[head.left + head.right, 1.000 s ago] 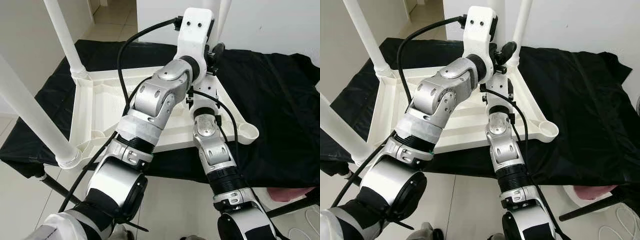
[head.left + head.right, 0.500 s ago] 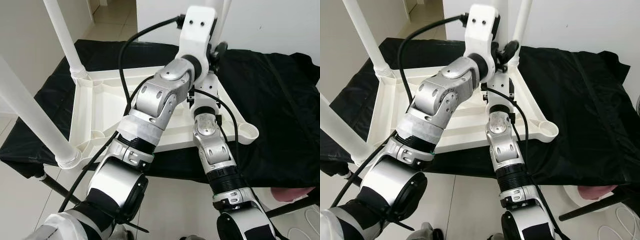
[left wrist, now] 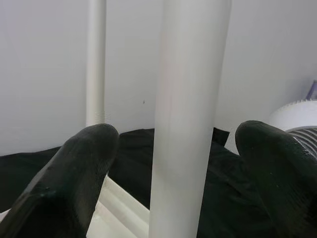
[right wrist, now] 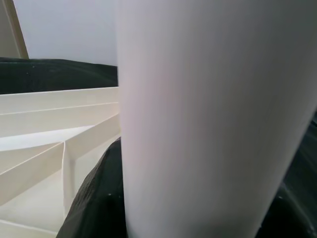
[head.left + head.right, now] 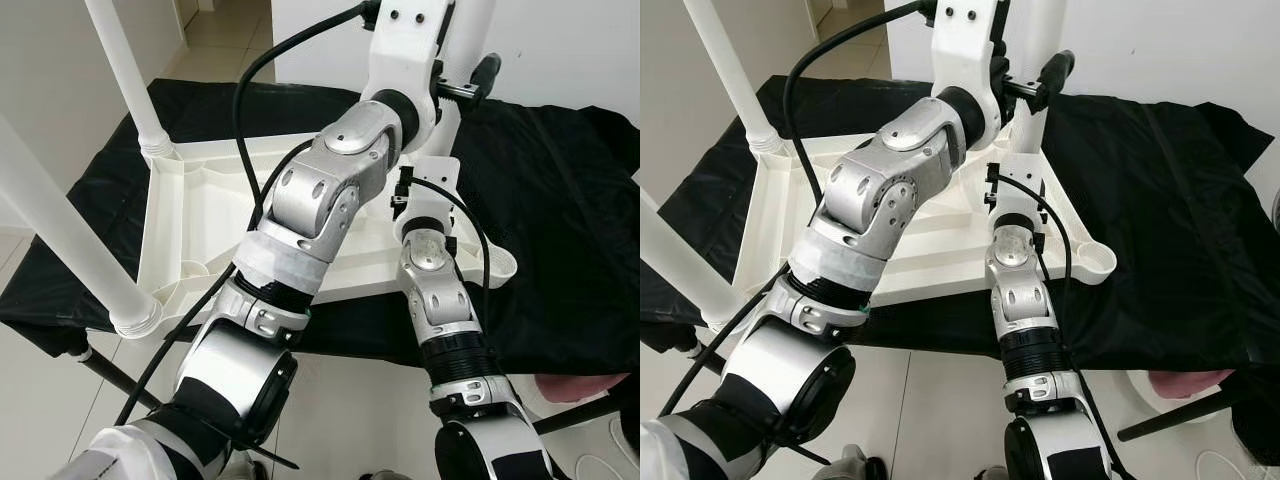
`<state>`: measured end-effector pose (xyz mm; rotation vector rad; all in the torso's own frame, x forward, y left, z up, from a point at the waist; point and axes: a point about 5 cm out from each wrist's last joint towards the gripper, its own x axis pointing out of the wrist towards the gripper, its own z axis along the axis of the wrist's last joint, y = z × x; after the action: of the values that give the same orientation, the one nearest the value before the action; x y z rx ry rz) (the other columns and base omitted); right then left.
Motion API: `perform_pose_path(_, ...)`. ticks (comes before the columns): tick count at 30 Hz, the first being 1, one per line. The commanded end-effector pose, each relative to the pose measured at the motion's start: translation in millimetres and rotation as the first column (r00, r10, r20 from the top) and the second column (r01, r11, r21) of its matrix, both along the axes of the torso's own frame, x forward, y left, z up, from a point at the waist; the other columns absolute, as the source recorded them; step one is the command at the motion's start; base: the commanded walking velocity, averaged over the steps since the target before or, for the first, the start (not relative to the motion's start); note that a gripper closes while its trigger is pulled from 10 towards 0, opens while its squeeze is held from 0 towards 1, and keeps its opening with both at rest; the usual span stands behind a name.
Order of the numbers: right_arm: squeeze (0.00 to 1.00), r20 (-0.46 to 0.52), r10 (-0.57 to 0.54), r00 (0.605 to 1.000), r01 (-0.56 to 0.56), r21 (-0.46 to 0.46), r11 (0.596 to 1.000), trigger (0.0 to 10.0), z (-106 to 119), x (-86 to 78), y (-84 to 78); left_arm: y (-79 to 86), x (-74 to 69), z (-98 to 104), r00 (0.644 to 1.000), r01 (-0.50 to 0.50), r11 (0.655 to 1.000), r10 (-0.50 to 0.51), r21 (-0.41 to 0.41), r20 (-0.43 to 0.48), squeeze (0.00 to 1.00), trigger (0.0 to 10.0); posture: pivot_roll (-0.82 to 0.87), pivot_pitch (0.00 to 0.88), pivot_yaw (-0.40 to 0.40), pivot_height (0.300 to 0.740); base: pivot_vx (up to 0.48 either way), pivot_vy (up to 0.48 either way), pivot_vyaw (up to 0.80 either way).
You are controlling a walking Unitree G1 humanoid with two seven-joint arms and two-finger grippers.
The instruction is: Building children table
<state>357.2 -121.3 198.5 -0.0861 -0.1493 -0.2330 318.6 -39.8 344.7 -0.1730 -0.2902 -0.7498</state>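
Leg [image 3: 190,99] btwn tool fingers [image 3: 74,183] (held by right gripper).

Black cloth [image 5: 560,200] over a work surface, pale tiled floor [image 5: 350,420], white wall [image 5: 570,50] behind.

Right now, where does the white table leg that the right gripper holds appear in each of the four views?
Left eye view: white table leg at the top, right of centre.
Right eye view: top, just right of centre.
Left wrist view: upright in the middle, a black finger on each side.
Right wrist view: very close, across the right half.
Shared landmark: the black cloth.
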Motion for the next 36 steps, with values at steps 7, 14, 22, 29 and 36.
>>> perform_pose_path(7,0.00,0.053,0.002,0.999,-0.006,0.064,0.998,10.0,17.5,8.6,-20.3,0.0,-10.5,-12.1,0.989,0.148,0.989,-0.148,-0.030,0.004,0.00,10.0,-0.08,0.044,0.009,0.740,0.000,0.000,0.00)
perform_pose_path(14,0.00,0.071,0.028,0.997,-0.032,0.048,0.998,10.0,23.2,9.7,-22.6,8.1,-4.8,-25.0,0.993,0.113,0.994,-0.113,-0.009,-0.027,0.00,10.0,-0.09,0.040,0.011,0.740,0.000,0.000,0.00)
perform_pose_path(22,0.00,0.104,-0.007,0.995,0.004,0.029,1.000,10.0,31.1,10.2,-40.9,23.9,5.4,-70.4,0.993,0.027,0.994,-0.014,0.105,-0.118,0.00,10.0,-0.09,0.037,0.008,0.740,0.000,0.000,0.00)
perform_pose_path(29,0.00,0.113,-0.039,0.993,0.036,0.031,0.999,10.0,33.3,10.2,-57.8,26.3,4.9,-104.2,0.990,0.013,0.977,0.018,0.211,-0.142,0.00,10.0,-0.09,0.034,0.011,0.740,0.000,0.000,0.00)
perform_pose_path(36,0.00,0.115,-0.059,0.992,0.057,0.024,0.998,10.0,33.8,10.0,-63.1,15.4,-5.6,-138.4,0.993,0.096,0.919,-0.063,0.382,-0.099,0.00,10.0,-0.10,0.041,0.015,0.740,0.000,0.000,0.00)
